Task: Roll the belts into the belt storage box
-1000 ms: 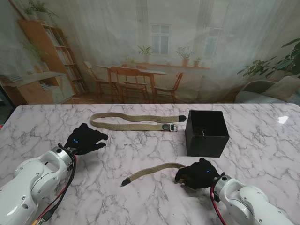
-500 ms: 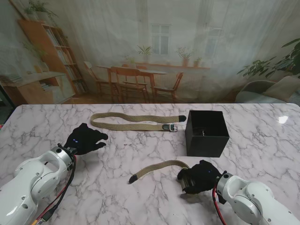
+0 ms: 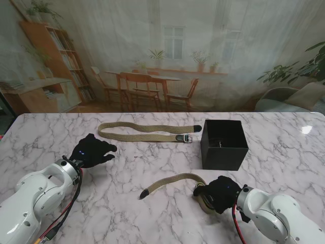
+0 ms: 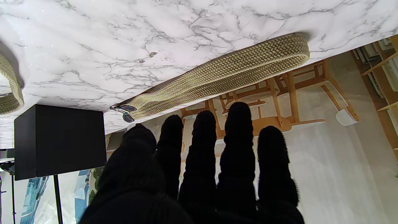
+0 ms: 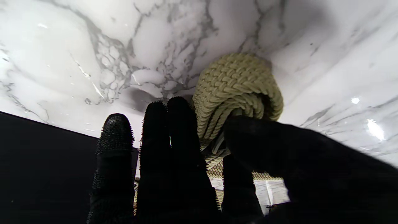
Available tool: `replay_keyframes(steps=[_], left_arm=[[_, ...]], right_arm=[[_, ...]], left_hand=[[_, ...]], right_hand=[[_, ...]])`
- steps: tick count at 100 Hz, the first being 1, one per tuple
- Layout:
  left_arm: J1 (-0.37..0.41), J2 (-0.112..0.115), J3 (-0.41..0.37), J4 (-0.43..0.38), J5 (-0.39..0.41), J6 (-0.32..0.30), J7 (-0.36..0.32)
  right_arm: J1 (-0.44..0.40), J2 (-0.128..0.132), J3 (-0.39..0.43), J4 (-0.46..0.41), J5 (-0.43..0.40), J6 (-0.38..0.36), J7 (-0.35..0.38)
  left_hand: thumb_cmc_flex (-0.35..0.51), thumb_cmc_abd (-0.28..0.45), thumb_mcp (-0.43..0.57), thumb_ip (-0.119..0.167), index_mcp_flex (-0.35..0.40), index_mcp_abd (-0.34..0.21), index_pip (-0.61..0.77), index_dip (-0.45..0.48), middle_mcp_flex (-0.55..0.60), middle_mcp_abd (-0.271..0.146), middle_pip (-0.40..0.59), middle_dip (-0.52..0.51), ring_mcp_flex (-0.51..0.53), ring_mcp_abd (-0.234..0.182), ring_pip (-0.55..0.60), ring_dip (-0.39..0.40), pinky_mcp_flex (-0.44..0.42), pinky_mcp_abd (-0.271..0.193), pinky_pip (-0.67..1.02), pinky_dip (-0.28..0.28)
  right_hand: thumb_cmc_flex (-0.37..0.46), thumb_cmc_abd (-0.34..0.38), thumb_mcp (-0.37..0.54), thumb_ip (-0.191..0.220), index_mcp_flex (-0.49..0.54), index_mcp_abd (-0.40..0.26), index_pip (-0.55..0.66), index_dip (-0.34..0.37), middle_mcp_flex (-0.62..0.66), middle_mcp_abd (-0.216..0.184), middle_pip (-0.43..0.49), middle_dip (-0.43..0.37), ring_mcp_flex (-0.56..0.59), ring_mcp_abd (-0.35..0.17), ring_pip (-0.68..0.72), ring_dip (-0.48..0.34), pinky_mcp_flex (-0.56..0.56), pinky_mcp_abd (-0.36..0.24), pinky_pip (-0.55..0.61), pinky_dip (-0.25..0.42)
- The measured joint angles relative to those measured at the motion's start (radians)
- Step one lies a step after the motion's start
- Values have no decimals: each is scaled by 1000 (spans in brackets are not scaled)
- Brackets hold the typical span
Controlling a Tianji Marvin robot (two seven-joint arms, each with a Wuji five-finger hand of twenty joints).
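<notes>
My right hand (image 3: 219, 193) (image 5: 199, 168) in its black glove is part open around the rolled end of a woven tan belt (image 3: 170, 181) (image 5: 238, 90). The belt's loose tail curves out to my left, ending in a dark tip (image 3: 144, 193). A second tan belt (image 3: 144, 132) (image 4: 224, 73) lies folded double farther from me, its buckle (image 3: 185, 138) (image 4: 124, 109) close to the black storage box (image 3: 223, 144) (image 4: 59, 141). My left hand (image 3: 93, 150) (image 4: 199, 174) hovers open, nearer to me than that belt, and holds nothing.
The marble table (image 3: 127, 168) reaches the backdrop at its far edge. The open-topped box stands right of centre, just beyond my right hand. A printed room scene forms the backdrop (image 3: 162, 56).
My right hand has wound up more of the near belt; its free tail has grown shorter and its tip has slid to the right. The hand turned and rose slightly. The left arm is still.
</notes>
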Motion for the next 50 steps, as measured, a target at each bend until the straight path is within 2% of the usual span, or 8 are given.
replay_keyframes(steps=[7,9,13,20,25,39,45,50], left_arm=[[0,0,0,0,0,0,0],[0,0,0,0,0,0,0],[0,0,0,0,0,0,0],[0,0,0,0,0,0,0],[0,0,0,0,0,0,0],[0,0,1,0,0,0,0],[0,0,1,0,1,0,0],[0,0,1,1,2,0,0]], right_arm=[[-2,0,1,-6,-8,4,11],[-3,0,2,-8,-10,6,12],[-6,0,4,-12,-16,9,12],[-12,0,7,-19,-39,13,4],[-14,0,10,-22,-56,14,-2],[-10,0,10,-23,-126,-2,-19],[-5,2,6,-19,-137,-7,-26],[1,3,3,-14,-142,-10,-34]], left_hand=[[0,0,0,0,0,0,0,0,0,0,0,0,0,0,0,0,0,0,0,0],[0,0,0,0,0,0,0,0,0,0,0,0,0,0,0,0,0,0,0,0],[0,0,0,0,0,0,0,0,0,0,0,0,0,0,0,0,0,0,0,0],[0,0,0,0,0,0,0,0,0,0,0,0,0,0,0,0,0,0,0,0],[0,0,0,0,0,0,0,0,0,0,0,0,0,0,0,0,0,0,0,0],[0,0,0,0,0,0,0,0,0,0,0,0,0,0,0,0,0,0,0,0],[0,0,0,0,0,0,0,0,0,0,0,0,0,0,0,0,0,0,0,0],[0,0,0,0,0,0,0,0,0,0,0,0,0,0,0,0,0,0,0,0]], right_hand=[[67,5,0,7,0,7,-10,0,0,0,-15,-17,-8,0,0,-11,0,0,-2,-12],[82,5,0,-14,0,7,-17,0,0,0,-25,-25,-8,0,0,-17,1,0,-2,-20],[95,5,0,-70,0,7,-19,-3,0,4,-48,-37,-8,8,-1,-25,2,0,-3,-29],[126,30,1,-229,0,7,-19,-20,6,9,-93,-53,-8,12,-11,-29,12,0,-3,-47],[158,69,0,-279,1,7,-16,-25,17,9,-117,-65,-6,13,-12,-29,23,-1,-2,-56],[307,111,-24,-297,1,7,24,-29,70,0,-172,-93,44,13,-16,-37,74,-48,6,-67],[332,109,-26,-297,1,7,38,-39,107,-23,-211,-112,70,-4,-16,-39,104,-102,9,-72],[333,87,-26,-319,1,7,58,-41,137,-44,-220,-114,98,-22,-16,-39,123,-128,40,-152]])
